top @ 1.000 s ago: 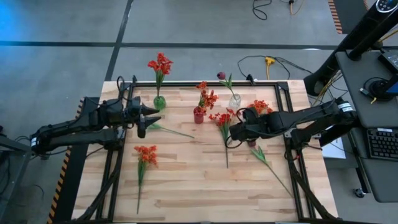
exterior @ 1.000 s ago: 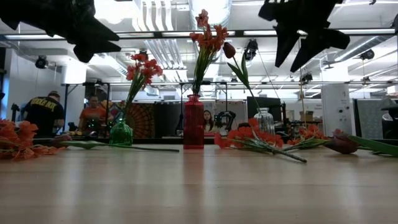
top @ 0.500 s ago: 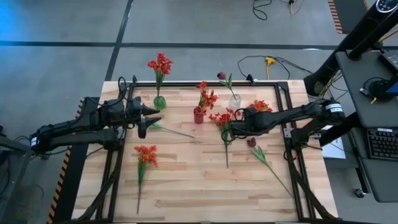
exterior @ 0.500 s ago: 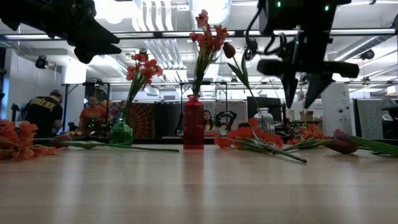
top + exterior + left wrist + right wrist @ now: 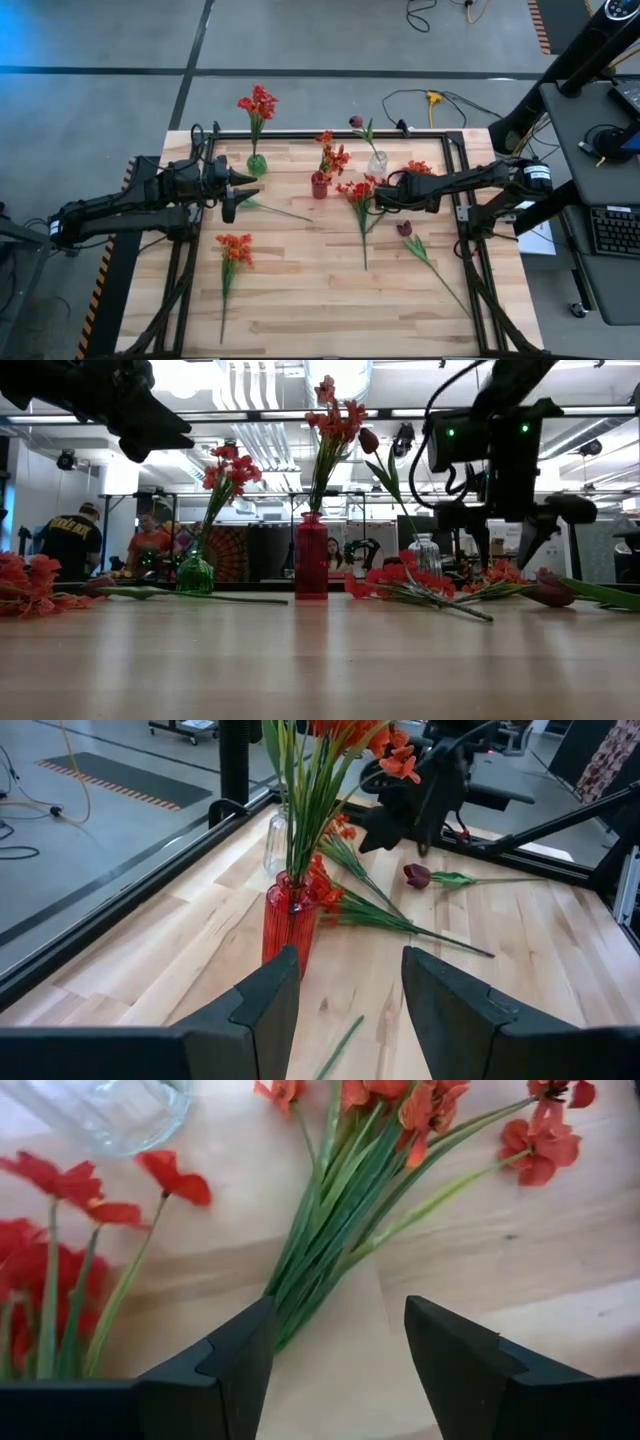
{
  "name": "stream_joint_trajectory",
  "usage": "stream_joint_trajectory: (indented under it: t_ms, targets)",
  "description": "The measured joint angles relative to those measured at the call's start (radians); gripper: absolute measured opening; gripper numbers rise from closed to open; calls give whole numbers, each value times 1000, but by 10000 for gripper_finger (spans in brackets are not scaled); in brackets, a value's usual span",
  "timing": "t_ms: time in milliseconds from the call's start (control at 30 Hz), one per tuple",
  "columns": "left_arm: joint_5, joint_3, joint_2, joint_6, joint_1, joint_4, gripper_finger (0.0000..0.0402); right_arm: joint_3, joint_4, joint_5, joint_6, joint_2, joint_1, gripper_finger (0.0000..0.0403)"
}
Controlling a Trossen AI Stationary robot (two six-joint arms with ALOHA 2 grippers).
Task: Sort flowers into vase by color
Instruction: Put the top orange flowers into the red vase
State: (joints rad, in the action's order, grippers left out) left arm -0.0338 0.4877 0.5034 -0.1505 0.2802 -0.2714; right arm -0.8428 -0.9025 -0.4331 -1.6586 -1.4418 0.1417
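Right end effector (image 5: 381,200), fingers apart and empty, over orange-red flowers (image 5: 345,1230); left end effector (image 5: 228,190) likewise parted, empty.

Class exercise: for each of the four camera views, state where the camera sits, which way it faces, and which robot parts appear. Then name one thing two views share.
High: above, angled down on table; both arms.
Low: table height, facing the room; arms overhead.
Left wrist: on left arm, past its open fingers toward red vase.
Right wrist: on right arm, down past its open fingers at orange flower stems.
Shared: red vase in high, low and left wrist views.
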Motion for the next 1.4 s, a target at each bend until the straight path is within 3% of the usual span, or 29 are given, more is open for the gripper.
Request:
stream_joint_trajectory:
  t_ms: [467,833,1400]
  targets:
    - [0,0,-1,3,0,1,160,87,117,14,37,0,54,215]
    - [0,0,-1,3,1,2,160,181,316,-3,39,0,53,215]
    - [0,0,0,3,1,2,160,208,331,-34,158,6,56,214]
